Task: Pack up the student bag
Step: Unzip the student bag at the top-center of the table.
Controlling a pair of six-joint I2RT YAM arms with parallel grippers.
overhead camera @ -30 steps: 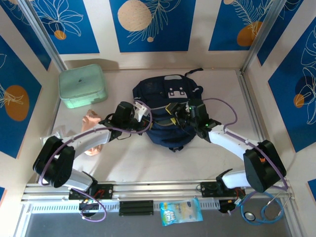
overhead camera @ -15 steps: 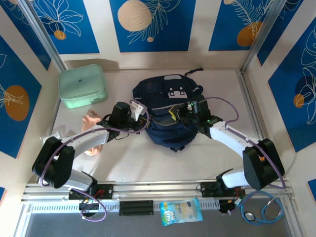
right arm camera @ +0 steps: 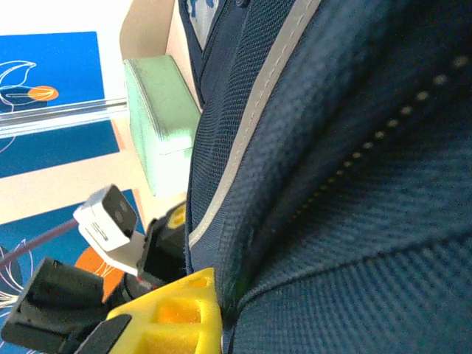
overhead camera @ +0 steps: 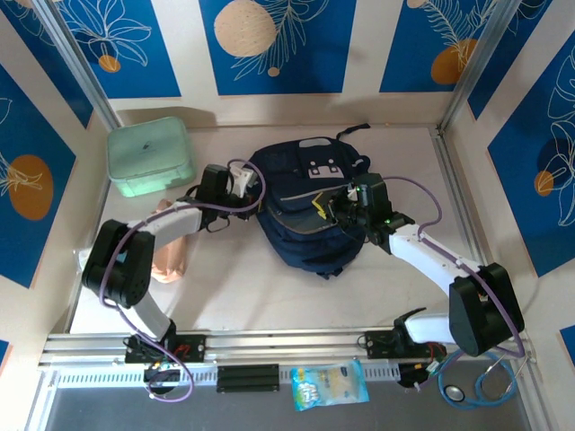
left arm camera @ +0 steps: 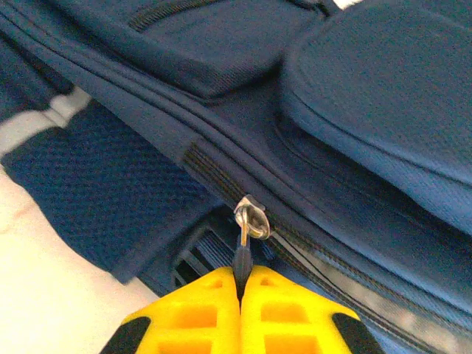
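The student bag (overhead camera: 305, 211), dark navy with white patches on its front pocket, lies flat in the middle of the table. My left gripper (overhead camera: 254, 189) is at the bag's left edge. In the left wrist view its yellow fingers (left arm camera: 214, 310) are shut on the dark zipper pull (left arm camera: 241, 258), which hangs from the metal slider (left arm camera: 251, 219). My right gripper (overhead camera: 337, 208) rests on the bag's right half. In the right wrist view one yellow finger (right arm camera: 177, 313) presses a fold of the bag's fabric (right arm camera: 346, 184); that fold hides the other finger.
A mint green lidded box (overhead camera: 150, 157) stands at the back left. A peach-coloured item (overhead camera: 166, 256) lies under my left arm. A snack packet (overhead camera: 329, 384) and looped blue tubing (overhead camera: 485, 382) sit on the near rail. Walls close in on the left, right and back.
My left gripper has travelled back and left along the bag's edge, keeping hold of the zipper pull. My right gripper has closed on the bag's fabric. The bag has shifted a little.
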